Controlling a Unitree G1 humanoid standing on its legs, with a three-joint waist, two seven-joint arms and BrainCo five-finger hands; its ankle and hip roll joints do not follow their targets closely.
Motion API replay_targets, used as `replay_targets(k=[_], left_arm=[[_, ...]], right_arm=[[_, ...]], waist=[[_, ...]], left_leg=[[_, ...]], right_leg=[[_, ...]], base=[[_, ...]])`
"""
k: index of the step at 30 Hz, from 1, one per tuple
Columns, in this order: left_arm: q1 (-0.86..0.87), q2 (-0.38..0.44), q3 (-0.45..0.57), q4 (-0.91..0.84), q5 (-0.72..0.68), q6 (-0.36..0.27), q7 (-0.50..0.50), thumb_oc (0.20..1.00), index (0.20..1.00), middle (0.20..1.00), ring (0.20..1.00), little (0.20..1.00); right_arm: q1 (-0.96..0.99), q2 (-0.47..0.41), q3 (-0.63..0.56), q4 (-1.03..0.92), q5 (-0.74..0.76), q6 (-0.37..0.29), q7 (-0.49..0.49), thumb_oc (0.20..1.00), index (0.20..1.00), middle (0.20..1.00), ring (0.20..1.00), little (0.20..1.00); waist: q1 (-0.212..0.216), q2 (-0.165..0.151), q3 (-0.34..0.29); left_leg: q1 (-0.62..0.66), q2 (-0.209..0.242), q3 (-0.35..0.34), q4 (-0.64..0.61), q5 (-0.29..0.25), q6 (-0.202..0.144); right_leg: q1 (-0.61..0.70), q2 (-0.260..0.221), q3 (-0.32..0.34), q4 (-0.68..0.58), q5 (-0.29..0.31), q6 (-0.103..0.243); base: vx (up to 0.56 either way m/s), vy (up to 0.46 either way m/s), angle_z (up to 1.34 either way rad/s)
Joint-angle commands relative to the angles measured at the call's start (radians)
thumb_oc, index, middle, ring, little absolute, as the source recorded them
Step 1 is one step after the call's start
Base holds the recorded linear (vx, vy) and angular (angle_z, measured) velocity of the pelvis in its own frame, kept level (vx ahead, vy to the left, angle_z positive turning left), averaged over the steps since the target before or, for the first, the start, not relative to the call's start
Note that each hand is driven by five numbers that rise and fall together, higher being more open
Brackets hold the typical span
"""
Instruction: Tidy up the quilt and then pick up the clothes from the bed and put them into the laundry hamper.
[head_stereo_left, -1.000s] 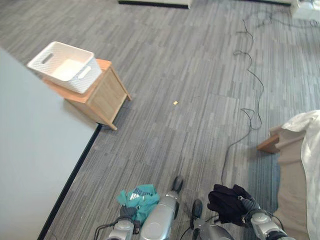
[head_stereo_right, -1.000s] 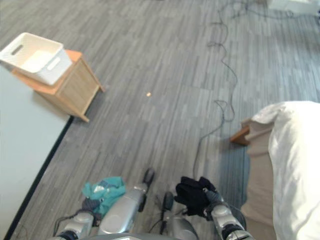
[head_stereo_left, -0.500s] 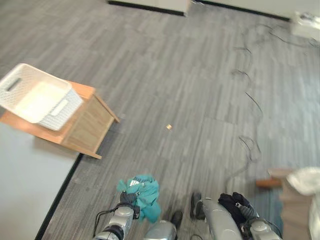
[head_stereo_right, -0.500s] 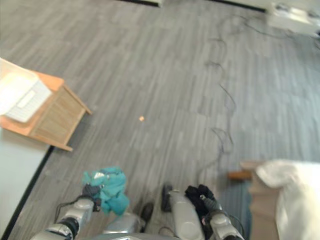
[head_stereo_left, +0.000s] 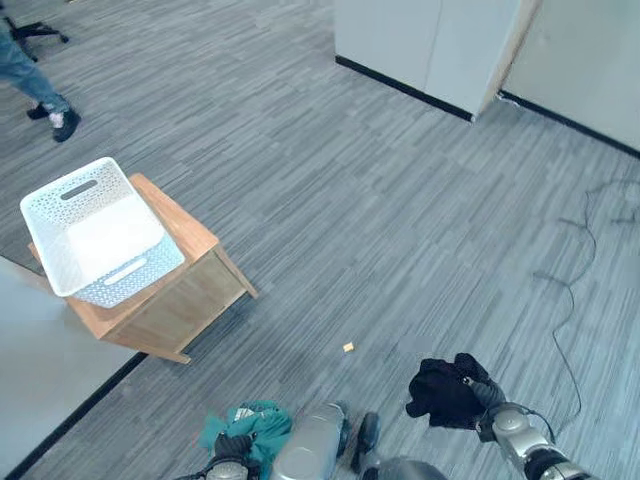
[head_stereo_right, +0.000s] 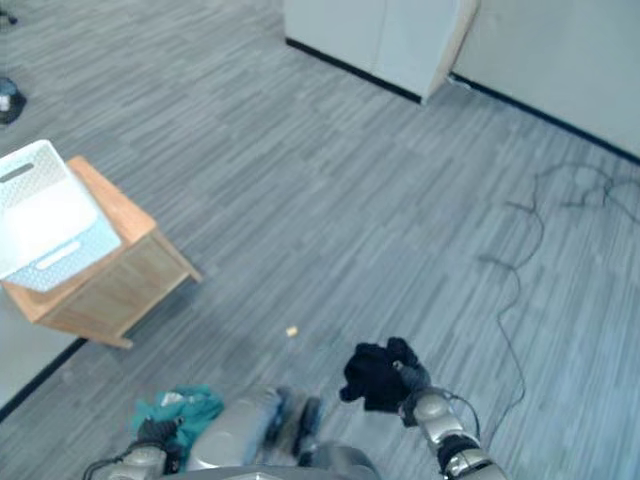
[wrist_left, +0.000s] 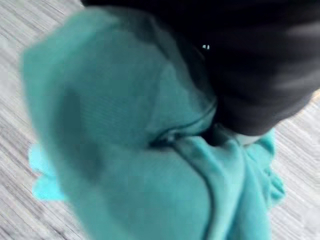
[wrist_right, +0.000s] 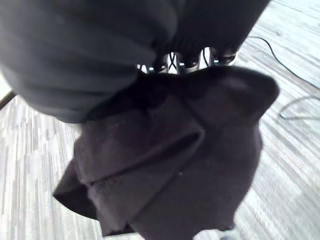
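A white lattice laundry hamper (head_stereo_left: 95, 235) stands empty on a low wooden side table (head_stereo_left: 175, 300) at the left. My left hand (head_stereo_left: 231, 450) is low in the view, curled into a bunched teal garment (head_stereo_left: 247, 422) that fills its wrist view (wrist_left: 125, 150). My right hand (head_stereo_left: 489, 400) is shut on a crumpled black garment (head_stereo_left: 443, 391), which hangs below its fingers (wrist_right: 179, 61) above the floor (wrist_right: 175, 160). Both hands are well short of the hamper, the left one nearer to it.
Grey plank carpet lies between me and the table. A pale panel with a dark base edge (head_stereo_left: 40, 390) runs along the lower left. Light cabinets (head_stereo_left: 440, 45) stand at the back. A black cable (head_stereo_left: 572, 290) trails at the right. A person's leg (head_stereo_left: 35, 80) shows far left.
The camera has swung away from the bed, which has left the view; the hamper and table now sit left of centre. Both hands still hold their garments.
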Motion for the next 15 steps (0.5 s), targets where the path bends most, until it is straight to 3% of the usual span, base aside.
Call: replay_targets(k=[1,2,3,4,5,6,7,8,9,10,11,12,13,15], left_arm=[[-0.014,0.000,0.020,0.042,-0.005,-0.004,0.019,0.200,0.200,0.200,0.200,0.200],[-0.012,-0.001,0.030,0.049,0.003,0.004,0.028,0.200,0.200,0.200,0.200,0.200],[-0.010,0.001,0.032,0.054,0.003,0.006,0.029,0.200,0.200,0.200,0.200,0.200],[0.011,0.013,0.050,0.088,-0.002,0.015,0.019,0.200,0.200,0.200,0.200,0.200],[0.010,0.013,0.050,0.088,-0.002,0.015,0.019,0.200,0.200,0.200,0.200,0.200],[0.016,0.016,0.053,0.100,0.001,0.021,0.016,0.200,0.200,0.200,0.200,0.200],[0.024,0.029,0.053,0.116,0.026,0.034,0.022,0.200,0.200,0.200,0.200,0.200],[0.024,0.028,0.053,0.116,0.026,0.034,0.022,0.200,0.200,0.200,0.200,0.200],[0.018,0.038,0.042,0.118,0.039,0.037,0.017,0.200,0.200,0.200,0.200,0.200],[0.018,0.038,0.042,0.118,0.039,0.037,0.017,0.200,0.200,0.200,0.200,0.200],[0.003,0.046,0.015,0.115,0.061,0.034,0.021,0.200,0.200,0.200,0.200,0.200],[-0.020,0.053,-0.020,0.103,0.068,0.026,0.027,0.200,0.200,0.200,0.200,0.200],[-0.020,0.053,-0.020,0.103,0.068,0.026,0.027,0.200,0.200,0.200,0.200,0.200],[-0.055,0.056,-0.049,0.083,0.064,0.020,0.031,0.200,0.200,0.200,0.200,0.200]], right_arm=[[0.016,-0.062,-0.006,-0.047,-0.015,-0.024,-0.021,0.200,0.200,0.200,0.200,0.200],[0.010,-0.058,-0.012,-0.040,-0.013,-0.021,-0.024,0.200,0.200,0.200,0.200,0.200],[0.013,-0.053,-0.013,-0.041,-0.014,-0.018,-0.024,0.200,0.200,0.200,0.200,0.200],[0.028,-0.028,-0.026,-0.031,-0.014,-0.023,-0.018,0.200,0.200,0.200,0.200,0.200],[0.027,-0.027,-0.027,-0.031,-0.014,-0.024,-0.019,0.200,0.200,0.200,0.200,0.200],[0.038,-0.022,-0.038,-0.028,-0.012,-0.020,-0.019,0.200,0.200,0.200,0.200,0.200],[0.059,-0.019,-0.047,-0.050,-0.012,-0.019,-0.014,0.200,0.200,0.200,0.200,0.200],[0.059,-0.019,-0.047,-0.050,-0.012,-0.019,-0.014,0.200,0.200,0.200,0.200,0.200],[0.070,-0.019,-0.047,-0.057,-0.024,-0.025,-0.016,0.200,0.200,0.200,0.200,0.200],[0.070,-0.019,-0.047,-0.057,-0.024,-0.025,-0.016,0.200,0.200,0.200,0.200,0.200],[0.093,-0.017,-0.047,-0.057,-0.033,-0.024,-0.012,0.200,0.200,0.200,0.200,0.200],[0.106,-0.016,-0.049,-0.059,-0.020,-0.030,-0.012,0.200,0.200,0.200,0.200,0.200],[0.105,-0.016,-0.049,-0.059,-0.020,-0.030,-0.012,0.200,0.200,0.200,0.200,0.200],[0.103,-0.011,-0.056,-0.063,0.009,-0.036,-0.011,0.200,0.200,0.200,0.200,0.200]], waist=[[0.039,0.055,-0.006],[0.044,0.050,-0.008],[0.051,0.037,-0.013],[0.092,0.000,-0.039],[0.094,0.006,-0.042],[0.090,-0.003,-0.045],[0.057,0.010,-0.033],[0.056,0.011,-0.035],[0.040,0.025,-0.028],[0.040,0.026,-0.028],[0.004,0.047,-0.018],[-0.032,0.048,-0.006],[-0.036,0.050,-0.008],[-0.070,0.039,0.000]], left_leg=[[0.059,0.066,0.137,-0.146,0.070,-0.009],[0.037,0.089,0.214,-0.161,0.086,-0.008],[0.043,0.085,0.231,-0.158,0.076,-0.004],[0.090,0.038,0.183,-0.191,0.059,0.057],[0.080,0.048,0.191,-0.192,0.079,0.061],[0.101,0.032,0.163,-0.198,0.073,0.081],[0.208,0.020,0.079,-0.237,0.053,0.110],[0.206,0.021,0.078,-0.238,0.055,0.110],[0.259,0.024,0.013,-0.264,0.047,0.116],[0.258,0.025,0.013,-0.264,0.047,0.116],[0.321,0.040,-0.103,-0.276,0.037,0.103],[0.360,0.052,-0.198,-0.280,0.028,0.077],[0.357,0.054,-0.202,-0.280,0.029,0.076],[0.387,0.064,-0.277,-0.297,0.016,0.043]], right_leg=[[0.120,-0.091,0.000,-0.005,-0.157,0.088],[0.157,-0.092,-0.027,-0.003,-0.172,0.095],[0.188,-0.106,-0.042,0.008,-0.183,0.106],[0.173,-0.152,-0.078,0.192,-0.139,0.154],[0.163,-0.145,-0.083,0.192,-0.128,0.149],[0.134,-0.179,-0.105,0.327,-0.079,0.181],[0.033,-0.224,-0.075,0.629,0.045,0.193],[0.030,-0.223,-0.076,0.628,0.046,0.192],[-0.024,-0.221,-0.057,0.705,0.045,0.174],[-0.024,-0.221,-0.058,0.705,0.046,0.174],[-0.100,-0.234,-0.048,0.727,0.001,0.145],[-0.165,-0.235,-0.028,0.632,-0.036,0.122],[-0.164,-0.233,-0.033,0.627,-0.033,0.121],[-0.202,-0.216,-0.007,0.468,-0.044,0.120]], base=[[0.39,0.015,0.64],[0.60,0.038,0.41],[0.83,0.170,0.69],[0.60,0.146,0.87],[0.57,0.197,0.95],[0.54,0.181,0.64],[0.59,0.181,0.53],[0.60,0.120,1.39],[0.19,0.012,1.68],[0.56,-0.034,2.04],[0.67,-0.164,1.60],[0.67,-0.164,1.83],[0.45,-0.202,2.09],[0.41,-0.206,2.24]])
